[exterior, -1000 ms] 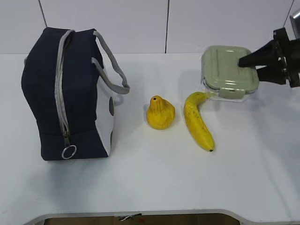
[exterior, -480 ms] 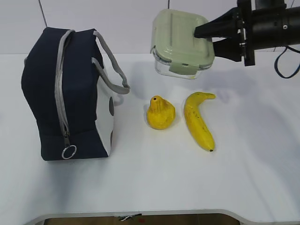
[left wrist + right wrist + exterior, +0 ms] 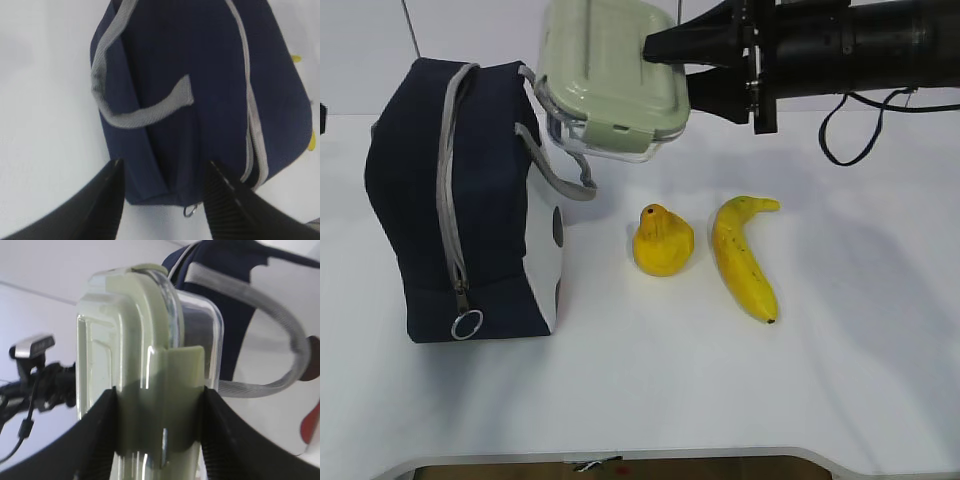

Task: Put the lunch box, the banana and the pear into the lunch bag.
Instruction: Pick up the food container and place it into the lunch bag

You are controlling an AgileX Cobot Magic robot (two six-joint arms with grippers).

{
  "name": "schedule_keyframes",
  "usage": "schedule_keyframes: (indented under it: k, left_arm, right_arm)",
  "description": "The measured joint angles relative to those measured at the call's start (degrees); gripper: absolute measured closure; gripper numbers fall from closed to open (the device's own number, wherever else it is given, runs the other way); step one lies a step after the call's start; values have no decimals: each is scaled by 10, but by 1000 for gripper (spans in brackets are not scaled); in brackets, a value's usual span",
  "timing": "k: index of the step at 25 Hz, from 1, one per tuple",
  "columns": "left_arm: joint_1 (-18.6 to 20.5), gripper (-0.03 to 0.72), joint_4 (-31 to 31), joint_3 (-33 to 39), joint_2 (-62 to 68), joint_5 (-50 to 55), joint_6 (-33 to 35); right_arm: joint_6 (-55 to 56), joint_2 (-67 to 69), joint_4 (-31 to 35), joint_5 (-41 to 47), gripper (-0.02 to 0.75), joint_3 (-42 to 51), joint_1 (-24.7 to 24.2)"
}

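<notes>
The lunch box (image 3: 612, 80) had swung up and left, clamped in the right pincer (image 3: 665, 62) beside the unzipped lunch bag (image 3: 470, 200). The left pincer (image 3: 162, 200) hung part open to the left of that bag. On the worktop (image 3: 840, 380) lay banana (image 3: 745, 255) and pear (image 3: 663, 240).

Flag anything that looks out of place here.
The lunch bag looks unzipped while the right gripper holds the lunch box in the air beside it. The pear and banana lie undisturbed.
</notes>
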Motion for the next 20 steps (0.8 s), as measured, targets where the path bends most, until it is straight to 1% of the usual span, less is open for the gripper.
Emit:
schedule_keyframes:
  k: [4, 9, 13, 15, 17, 19, 20]
  left_arm:
    - [-1, 301, -41, -39, 53, -9, 33]
    - [-1, 301, -85, -80, 98, 8, 63]
    - [-2, 301, -95, -106, 140, 32, 70]
    - [-3, 304, -95, -115, 165, 45, 72]
    - [-3, 320, -95, -120, 185, 58, 76]
    - [-3, 361, -96, -123, 199, 67, 78]
    - [-3, 398, -97, -124, 202, 70, 83]
  right_arm:
    - [-3, 0, 1, 0, 370, 0, 25]
    - [-5, 0, 24, -3, 370, 0, 42]
    - [-6, 0, 31, -27, 370, 0, 47]
    - [-12, 0, 45, -31, 370, 0, 47]
    - [-13, 0, 63, -37, 370, 0, 47]
    - [-14, 0, 76, -49, 370, 0, 48]
    - [-15, 0, 77, -54, 370, 0, 48]
